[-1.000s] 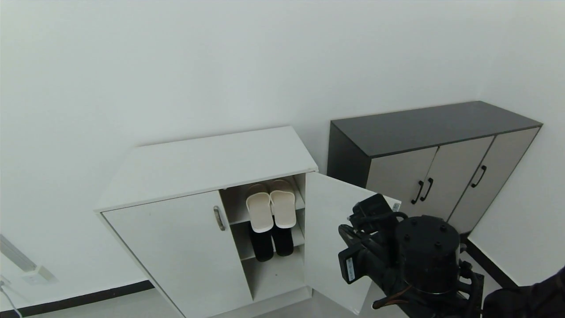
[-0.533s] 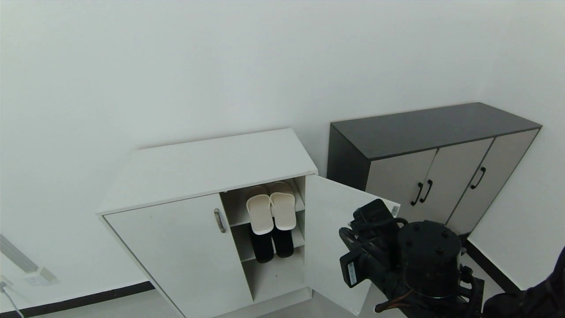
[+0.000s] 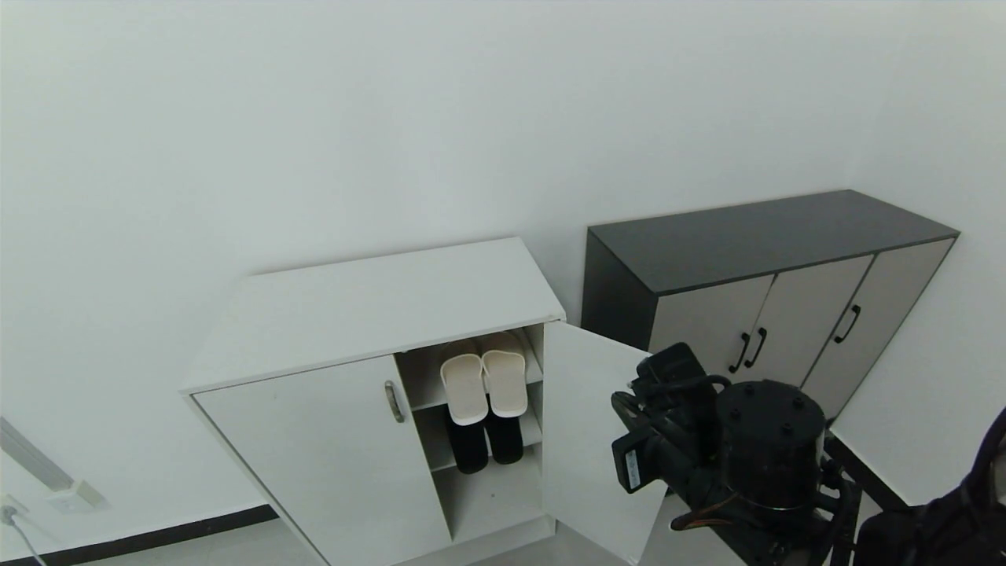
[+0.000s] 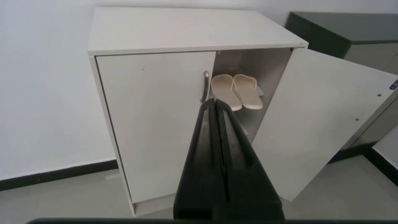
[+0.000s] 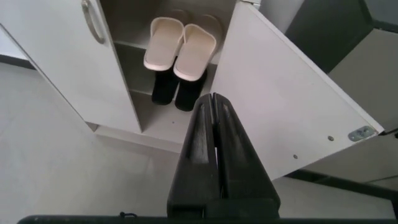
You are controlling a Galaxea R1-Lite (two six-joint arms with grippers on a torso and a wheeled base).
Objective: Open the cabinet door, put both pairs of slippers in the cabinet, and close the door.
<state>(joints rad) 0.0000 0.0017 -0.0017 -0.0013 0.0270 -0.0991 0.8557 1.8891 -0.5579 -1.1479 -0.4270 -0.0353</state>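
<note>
Head view: The white cabinet (image 3: 377, 306) has its right door (image 3: 585, 424) wide open. The white slippers (image 3: 483, 384) sit on the top shelf. The black slippers (image 3: 487, 444) sit on the shelf below. Both pairs look put away, so I think only closing the door is left.

Left wrist view: The left gripper (image 4: 214, 106) is pressed together and holds nothing. It points at the cabinet from a way off.

Right wrist view: The right gripper (image 5: 214, 99) is pressed together too, and empty. It hangs in front of the open side, near the door. Next it likely must get behind the door and push it shut gently. The white slippers stick out a bit and could get in the way.
</note>
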